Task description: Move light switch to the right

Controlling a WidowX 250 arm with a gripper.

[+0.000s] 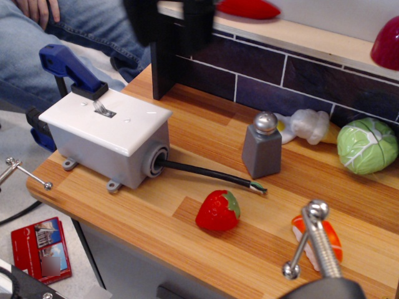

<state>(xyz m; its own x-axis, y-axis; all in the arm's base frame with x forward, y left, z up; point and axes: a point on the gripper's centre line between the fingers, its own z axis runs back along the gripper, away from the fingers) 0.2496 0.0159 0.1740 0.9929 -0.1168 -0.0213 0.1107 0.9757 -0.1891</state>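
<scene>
The light switch (102, 108) is a small silvery toggle lever sticking out of the white faceplate (128, 119) of a grey electrical box (100, 151) at the left end of the wooden counter. A black cable (206, 175) runs out of the box to the right. My gripper (168, 25) hangs at the top of the view, blurred, its two black fingers (141, 23) spread apart and empty. It is above and to the right of the switch, well apart from it, in front of the shelf's dark post (162, 68).
A blue clamp handle (67, 67) sits just behind the box. A grey salt shaker (262, 148), strawberry (218, 212), cabbage (366, 146), white toy (308, 125) and sushi piece (299, 227) lie to the right. A metal clamp screw (317, 240) stands in front. A jeans-clad leg (75, 31) is at the back left.
</scene>
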